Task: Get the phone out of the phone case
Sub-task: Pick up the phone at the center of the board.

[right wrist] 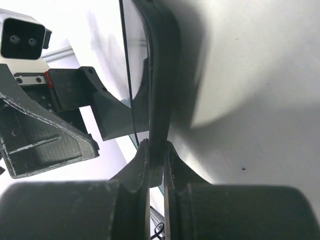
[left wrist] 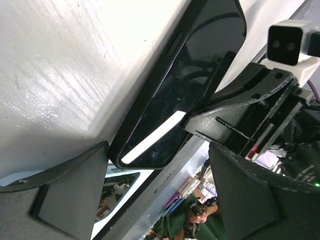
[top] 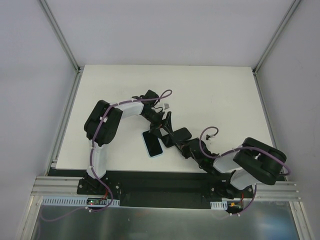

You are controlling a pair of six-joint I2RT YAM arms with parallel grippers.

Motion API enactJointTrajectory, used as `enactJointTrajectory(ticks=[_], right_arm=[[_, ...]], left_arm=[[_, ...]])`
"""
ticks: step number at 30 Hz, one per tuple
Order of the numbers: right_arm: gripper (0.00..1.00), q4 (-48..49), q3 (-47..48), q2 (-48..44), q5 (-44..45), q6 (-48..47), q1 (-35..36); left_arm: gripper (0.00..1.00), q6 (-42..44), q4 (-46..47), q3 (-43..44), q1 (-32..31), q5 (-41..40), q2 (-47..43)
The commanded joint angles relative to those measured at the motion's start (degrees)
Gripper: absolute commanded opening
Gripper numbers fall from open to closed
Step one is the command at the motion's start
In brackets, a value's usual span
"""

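Note:
A phone (top: 152, 144) with a dark screen and pale blue rim lies flat on the white table; a corner shows in the left wrist view (left wrist: 114, 186). A black phone case (top: 180, 134) is held off the table, tilted, just right of the phone. My right gripper (top: 188, 146) is shut on the case's edge (right wrist: 161, 75), fingers (right wrist: 142, 165) pinching it. In the left wrist view the case (left wrist: 185, 85) shows a glossy face and a side button. My left gripper (top: 162, 126) is open and empty, fingers (left wrist: 75, 190) wide apart beside the case, above the phone's far end.
The white table (top: 210, 95) has metal frame posts at its back corners and an aluminium rail (top: 165, 192) along the near edge. The left gripper body (right wrist: 50, 120) fills the left of the right wrist view. The two grippers are close together.

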Motion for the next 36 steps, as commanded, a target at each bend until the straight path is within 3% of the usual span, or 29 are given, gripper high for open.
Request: enactJointTrajectory(ticks=[1, 3, 4, 7, 12, 14, 17, 18, 20, 25, 29, 36], right_arm=[[0.01, -19.0, 5.1, -9.0, -6.7, -10.6, -1.8], [0.02, -27.6, 9.9, -13.5, -7.4, -18.6, -2.3], [0.01, -37.9, 11.8, -18.5, -7.1, -21.7, -2.3], [0.01, -55.3, 21.5, -26.8, -3.8, -34.5, -2.4], [0.01, -63.9, 30.8, -33.2, -13.9, -50.6, -8.8], [0.01, -64.9, 32.5, -33.8, -17.0, -53.8, -9.9], [0.01, -61.9, 33.2, -34.7, -21.5, -58.3, -10.1], [0.01, -60.8, 33.3, -34.6, -26.0, -59.1, -10.4], [0.01, -58.8, 34.5, -34.4, -29.1, -61.4, -10.4], [0.01, -57.6, 35.6, -36.0, -32.7, -63.5, -10.8], [0.01, -56.1, 35.8, -36.5, -34.7, -62.8, -11.0], [0.01, -45.4, 33.5, -34.8, -36.3, -57.0, -11.3]], left_arm=[[0.79, -1.1, 0.1, -0.9, 0.6, 3.2, -5.4], [0.78, -1.3, 0.3, -1.0, 2.1, 3.8, -7.3], [0.79, -1.4, 0.3, -1.4, 2.8, 4.0, -8.1], [0.79, -2.1, 0.5, -2.2, 5.8, 5.1, -11.5], [0.80, -5.0, 3.4, -4.7, 9.8, 8.1, -19.0], [0.82, -9.7, 8.1, -6.9, 11.4, 10.7, -22.8], [0.84, -22.8, 35.8, -16.8, 13.0, 19.7, -26.6], [0.84, -33.7, 54.7, -21.8, 13.2, 21.0, -26.8], [0.84, -45.5, 68.5, -24.6, 13.2, 23.9, -25.6], [0.85, -62.5, 100.6, -29.0, 12.9, 26.6, -22.4], [0.84, -70.3, 111.1, -31.6, 12.7, 27.6, -21.0], [0.84, -67.0, 112.5, -37.9, 11.0, 26.8, -24.1]])
